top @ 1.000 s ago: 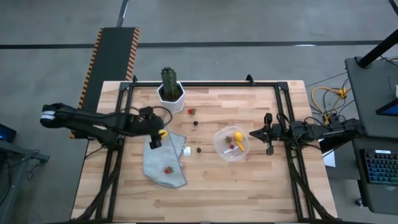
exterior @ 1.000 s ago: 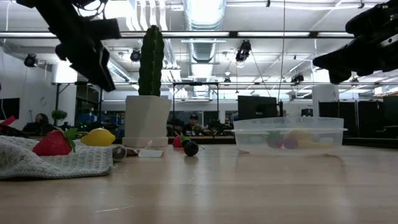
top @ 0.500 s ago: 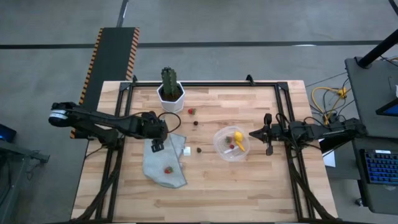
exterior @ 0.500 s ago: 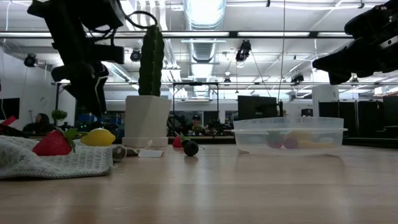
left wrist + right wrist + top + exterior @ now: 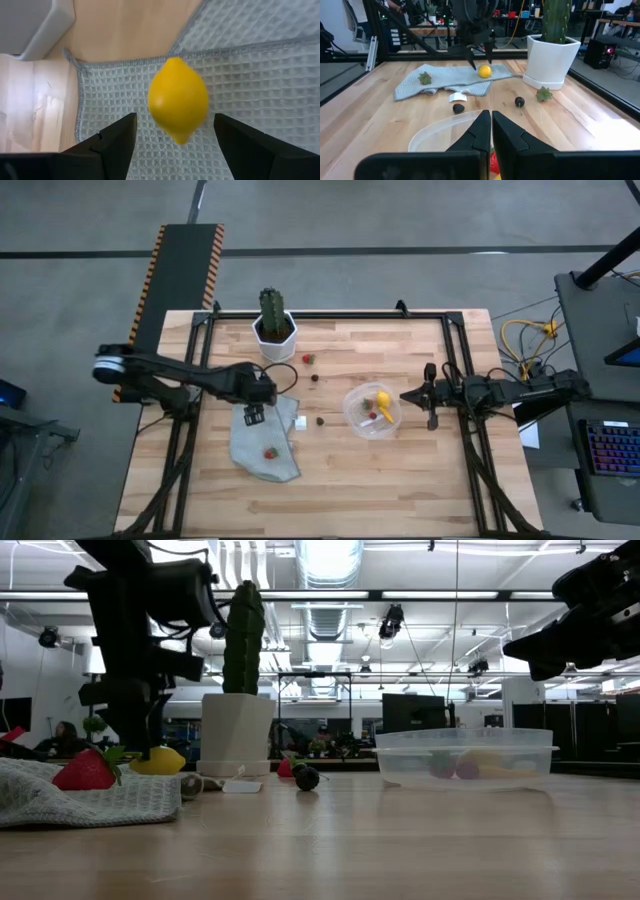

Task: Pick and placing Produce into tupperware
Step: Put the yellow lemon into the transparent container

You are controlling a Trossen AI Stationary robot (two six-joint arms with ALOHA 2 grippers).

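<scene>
Cactus pot (image 5: 274,330), white cube (image 5: 300,421), berries near cloth-borne lemon (image 5: 178,99).

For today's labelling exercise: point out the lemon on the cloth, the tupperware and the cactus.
lemon (image 5: 178,100), left wrist view, middle of its yellow skin.
tupperware (image 5: 466,758), low view, clear side wall.
cactus (image 5: 271,308), high view, green stem top.

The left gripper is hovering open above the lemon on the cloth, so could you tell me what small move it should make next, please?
Probably straight down, then close: the left gripper is open, with the lemon centred between its fingers on the grey cloth and not yet gripped.
</scene>
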